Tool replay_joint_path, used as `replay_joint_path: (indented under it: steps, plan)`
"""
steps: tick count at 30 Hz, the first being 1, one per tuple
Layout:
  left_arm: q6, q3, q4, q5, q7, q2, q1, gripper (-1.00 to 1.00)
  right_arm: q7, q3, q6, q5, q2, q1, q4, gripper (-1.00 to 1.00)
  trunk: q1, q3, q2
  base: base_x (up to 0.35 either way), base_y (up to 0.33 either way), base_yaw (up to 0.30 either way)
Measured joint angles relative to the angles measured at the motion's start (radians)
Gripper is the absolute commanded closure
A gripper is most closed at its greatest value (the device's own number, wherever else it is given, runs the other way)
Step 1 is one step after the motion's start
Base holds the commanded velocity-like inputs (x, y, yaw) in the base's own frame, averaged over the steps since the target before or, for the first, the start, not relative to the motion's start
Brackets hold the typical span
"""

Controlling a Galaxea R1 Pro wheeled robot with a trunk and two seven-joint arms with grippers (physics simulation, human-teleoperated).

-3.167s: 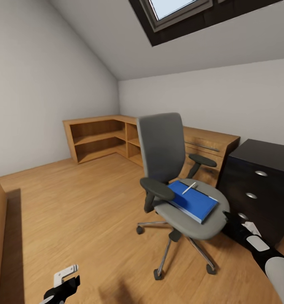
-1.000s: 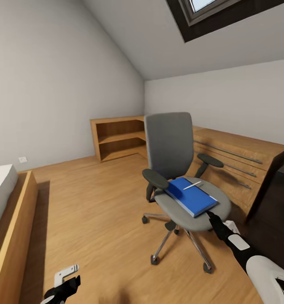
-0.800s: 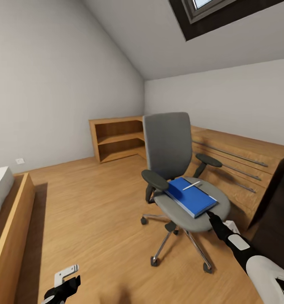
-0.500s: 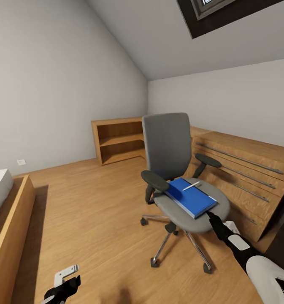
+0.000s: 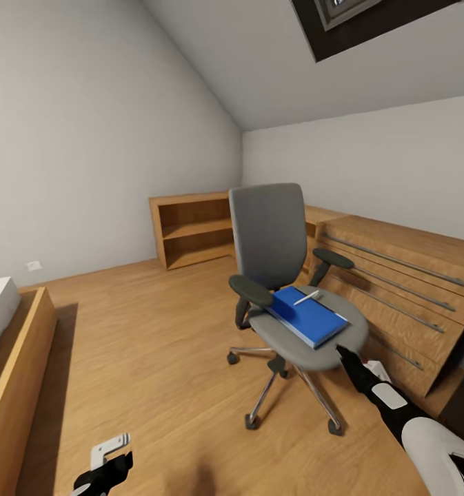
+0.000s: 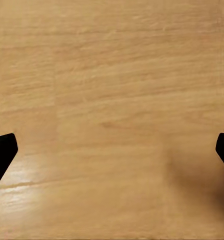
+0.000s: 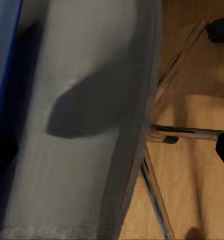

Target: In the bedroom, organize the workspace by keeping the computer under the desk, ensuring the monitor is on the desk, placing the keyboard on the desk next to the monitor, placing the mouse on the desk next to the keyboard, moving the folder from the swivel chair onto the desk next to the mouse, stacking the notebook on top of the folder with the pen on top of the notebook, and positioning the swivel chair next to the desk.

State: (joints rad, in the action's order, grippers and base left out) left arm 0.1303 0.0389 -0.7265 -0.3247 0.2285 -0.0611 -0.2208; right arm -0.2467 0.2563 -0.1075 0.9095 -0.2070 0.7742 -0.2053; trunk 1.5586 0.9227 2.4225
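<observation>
While the swivel chair stands on the wooden floor in the middle of the room, its grey seat carries the blue folder, which lies flat across the padding between the two black armrests. A slim pale pen rests on top of it, toward the backrest side; whether a notebook lies between pen and folder cannot be told. The chair's chrome star base and black casters sit beneath the seat, just beside a light wooden drawer cabinet with long metal handles that runs along the far wall. Beyond the chair, a low open wooden shelf unit fills the corner under the sloped ceiling, and the wooden frame of a bed shows at the head view's left edge.

The right gripper reaches to the front rim of the seat, its dark tip against or just beside the padding, near the folder's closest corner. In the right wrist view the grey seat edge, a strip of blue and the chrome legs pass between its fingers, which stand wide apart and hold nothing; whether they touch the seat I cannot tell.

The left gripper hangs low over bare floor, well apart from the chair. Its wrist view shows both black fingertips spread to the picture's edges with only floorboards between them.
</observation>
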Motion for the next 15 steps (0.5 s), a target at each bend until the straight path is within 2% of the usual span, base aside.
replay_joint_path:
  steps: [11, 14, 15]
  plan:
    - [0.000, -0.016, 0.003, -0.001, 0.002, 0.000, 0.000, -1.00, 0.001, -0.002, 0.000, 0.000, 0.001, 0.000, 0.003, -1.00, 0.000, 0.000, 0.000, -0.310, 0.000, 0.000]
    - [0.000, -0.016, 0.003, -0.001, 0.002, 0.000, 0.000, -1.00, 0.000, -0.003, 0.000, -0.036, 0.031, 0.000, 0.002, -1.00, 0.000, 0.000, 0.000, -0.103, 0.000, 0.000]
    - [0.000, -0.016, 0.003, -0.001, 0.002, 0.000, 0.000, -1.00, -0.002, -0.003, 0.000, -0.061, 0.041, 0.000, 0.002, -1.00, 0.000, 0.000, 0.000, -0.022, 0.000, 0.000]
